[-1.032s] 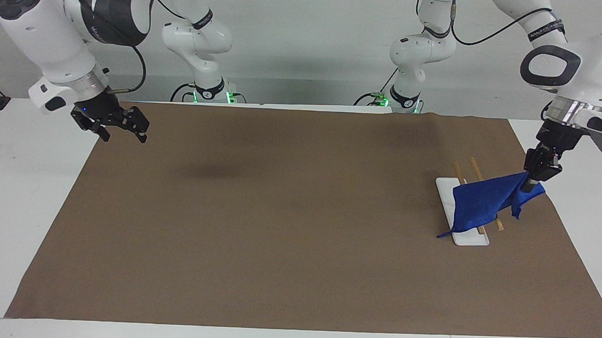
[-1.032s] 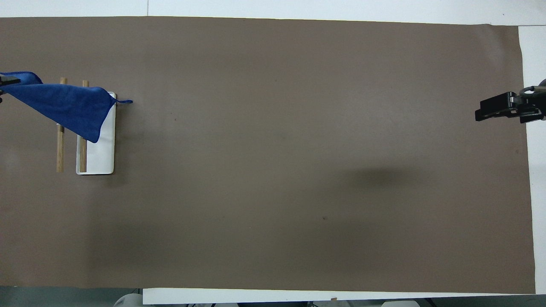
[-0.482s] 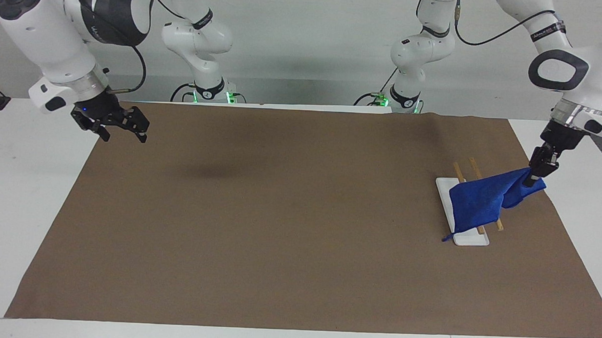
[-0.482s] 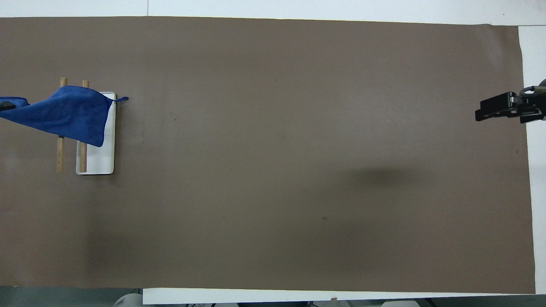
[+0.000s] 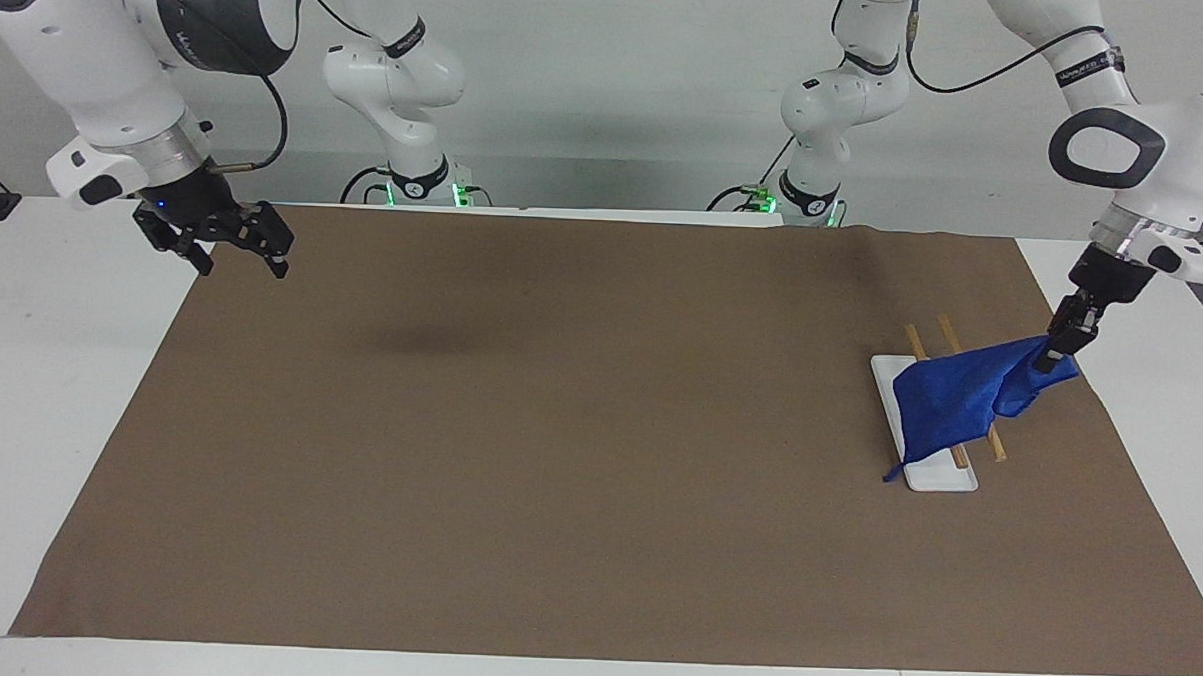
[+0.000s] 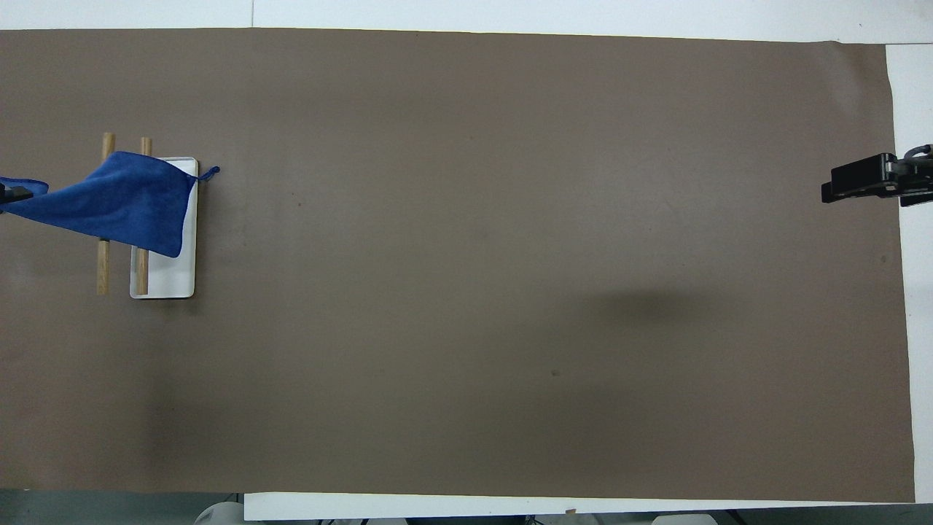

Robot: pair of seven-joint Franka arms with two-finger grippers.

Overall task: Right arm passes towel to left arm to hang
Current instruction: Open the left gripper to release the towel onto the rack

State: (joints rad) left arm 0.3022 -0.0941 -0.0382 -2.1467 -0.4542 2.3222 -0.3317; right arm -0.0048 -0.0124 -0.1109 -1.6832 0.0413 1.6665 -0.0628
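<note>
Black left gripper [image 5: 1049,360] was pinched tight on one corner of the towel [image 5: 950,398], held up over the left arm's end of the brown mat [image 5: 557,457]. Blue cloth draped from that grip across the two wooden rails [image 6: 103,248] of the rack, its low corner and loop tag hanging over the white base [image 6: 171,273]. Right gripper [image 5: 236,248] waited with fingers spread and nothing between them, over the mat's edge at the right arm's end
</note>
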